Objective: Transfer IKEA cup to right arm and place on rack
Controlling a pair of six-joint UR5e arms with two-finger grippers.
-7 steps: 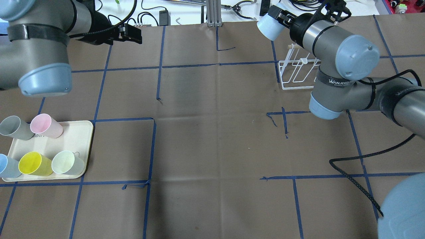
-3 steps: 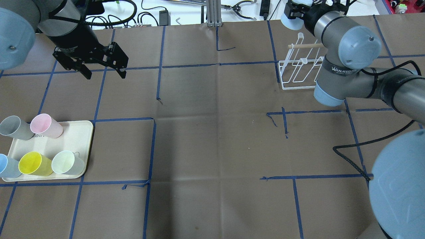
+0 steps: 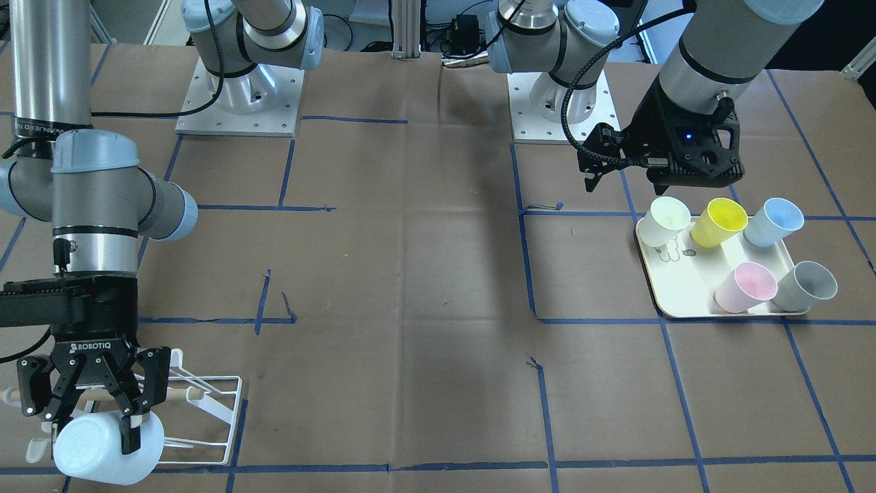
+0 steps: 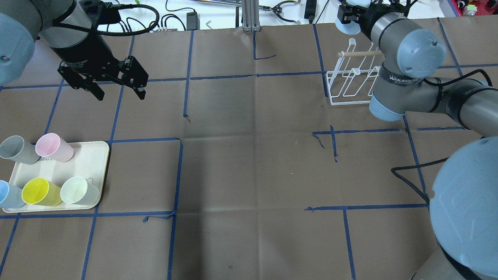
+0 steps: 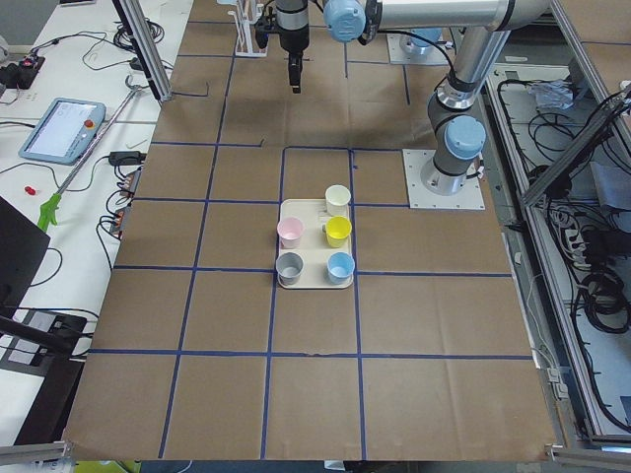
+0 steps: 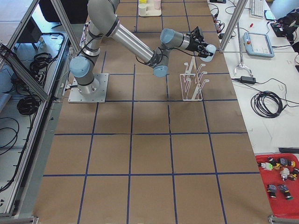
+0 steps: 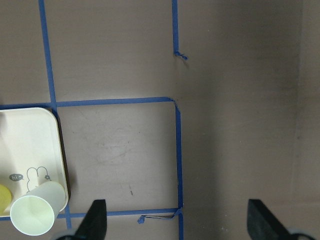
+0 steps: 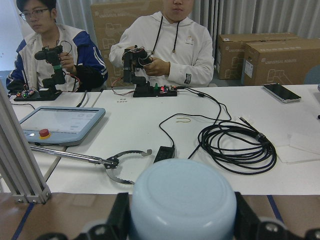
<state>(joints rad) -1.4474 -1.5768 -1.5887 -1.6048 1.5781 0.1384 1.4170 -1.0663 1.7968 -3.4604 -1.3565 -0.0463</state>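
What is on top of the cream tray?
Five cups stand there: white cup, yellow cup, blue cup, pink cup, grey cup. The tray surface between them is visible.

Silver right arm [image 4: 472, 111], pale-blue joint caps [image 4: 421, 48], black cable [image 4: 408, 181], WANJEED strap [image 4: 400, 79].

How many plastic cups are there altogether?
6. Five sit on the cream tray: white, yellow, blue, pink, grey. The sixth, pale blue, is held by the right gripper near the rack.

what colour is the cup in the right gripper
Pale blue. The cup, held in the right gripper, shows best in the exterior front-facing view.
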